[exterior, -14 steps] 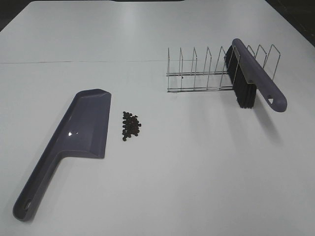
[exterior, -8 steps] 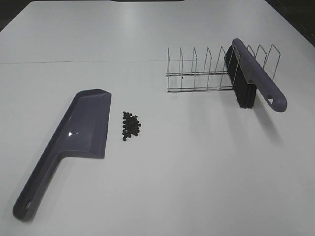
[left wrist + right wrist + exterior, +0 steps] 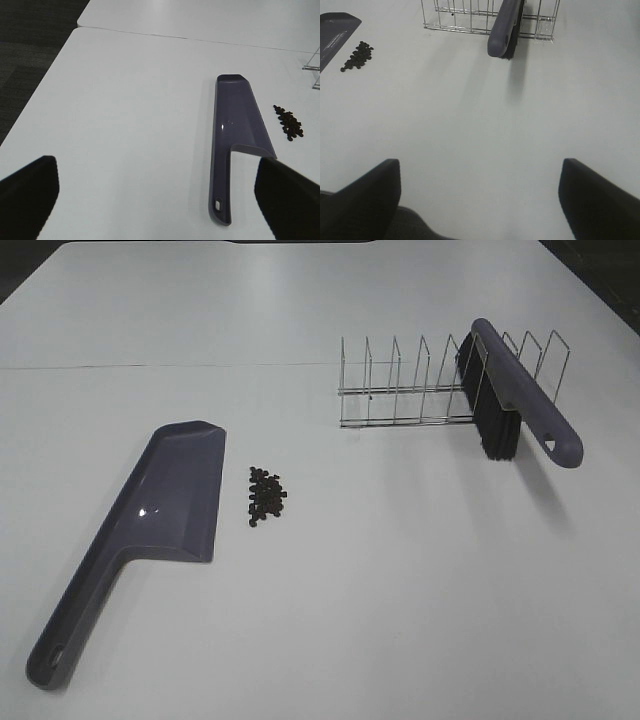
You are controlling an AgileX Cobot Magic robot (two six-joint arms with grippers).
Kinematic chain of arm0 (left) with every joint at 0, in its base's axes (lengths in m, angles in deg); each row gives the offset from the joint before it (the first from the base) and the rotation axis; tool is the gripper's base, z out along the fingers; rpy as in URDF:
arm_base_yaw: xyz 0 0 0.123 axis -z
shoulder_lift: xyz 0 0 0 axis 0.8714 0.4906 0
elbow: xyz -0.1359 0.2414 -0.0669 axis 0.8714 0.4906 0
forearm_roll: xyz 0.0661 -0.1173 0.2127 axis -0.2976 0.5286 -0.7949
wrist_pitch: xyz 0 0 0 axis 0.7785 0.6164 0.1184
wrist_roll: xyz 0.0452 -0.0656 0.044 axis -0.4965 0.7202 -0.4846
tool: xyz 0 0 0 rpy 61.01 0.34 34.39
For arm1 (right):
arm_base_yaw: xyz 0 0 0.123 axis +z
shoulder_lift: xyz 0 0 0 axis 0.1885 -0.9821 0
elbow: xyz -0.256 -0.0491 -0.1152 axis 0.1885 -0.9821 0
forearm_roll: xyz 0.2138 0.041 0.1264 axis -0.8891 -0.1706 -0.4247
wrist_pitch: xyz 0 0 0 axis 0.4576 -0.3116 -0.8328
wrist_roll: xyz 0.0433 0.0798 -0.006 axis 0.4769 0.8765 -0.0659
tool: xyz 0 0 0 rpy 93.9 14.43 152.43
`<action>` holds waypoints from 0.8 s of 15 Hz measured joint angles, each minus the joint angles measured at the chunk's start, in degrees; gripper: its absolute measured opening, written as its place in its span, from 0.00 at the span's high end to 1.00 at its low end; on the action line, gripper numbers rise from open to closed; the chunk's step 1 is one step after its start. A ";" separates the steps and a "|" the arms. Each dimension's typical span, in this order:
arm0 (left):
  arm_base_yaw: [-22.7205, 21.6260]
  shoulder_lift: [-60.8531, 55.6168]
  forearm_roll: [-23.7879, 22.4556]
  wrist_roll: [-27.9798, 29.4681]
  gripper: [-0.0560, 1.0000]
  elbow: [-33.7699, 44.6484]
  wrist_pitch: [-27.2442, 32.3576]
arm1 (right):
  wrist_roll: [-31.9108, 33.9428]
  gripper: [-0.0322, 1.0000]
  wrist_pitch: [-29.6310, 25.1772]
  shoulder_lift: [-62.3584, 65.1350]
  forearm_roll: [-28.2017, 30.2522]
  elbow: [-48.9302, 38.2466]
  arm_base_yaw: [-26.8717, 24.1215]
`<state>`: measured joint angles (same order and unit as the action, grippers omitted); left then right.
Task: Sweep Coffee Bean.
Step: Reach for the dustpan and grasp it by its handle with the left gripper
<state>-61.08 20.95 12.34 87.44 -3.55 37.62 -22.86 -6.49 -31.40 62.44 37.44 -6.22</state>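
Your high camera looks down over the whole table (image 3: 400, 620) from its near edge. Your left wrist camera stands back, facing the dustpan (image 3: 235, 115). Your right wrist camera faces the rack (image 3: 465, 20). All three views share the coffee bean (image 3: 266, 495) cluster.

- The left gripper (image 3: 155, 172) stands wide open — its two dark fingers (image 3: 30, 195) sit far apart at opposite edges of the left wrist view, tips raised and clear of any contact.
- The right gripper (image 3: 480, 167) is spread just as wide, with blunt black fingers (image 3: 365, 200) at either side of the right wrist view.
- Neither arm reaches into the exterior high view.
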 joint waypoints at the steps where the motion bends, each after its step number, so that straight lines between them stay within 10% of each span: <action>1: 0.00 0.00 0.00 0.00 0.01 0.00 0.00 | 0.00 0.24 0.00 0.00 0.00 0.00 0.00; 12: 0.00 3.95 0.00 0.00 0.02 0.00 0.00 | 0.00 0.24 0.00 0.00 0.00 0.00 0.00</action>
<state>-61.08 24.91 12.34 87.44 -3.55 37.62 -22.86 -6.49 -31.40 62.44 37.44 -6.22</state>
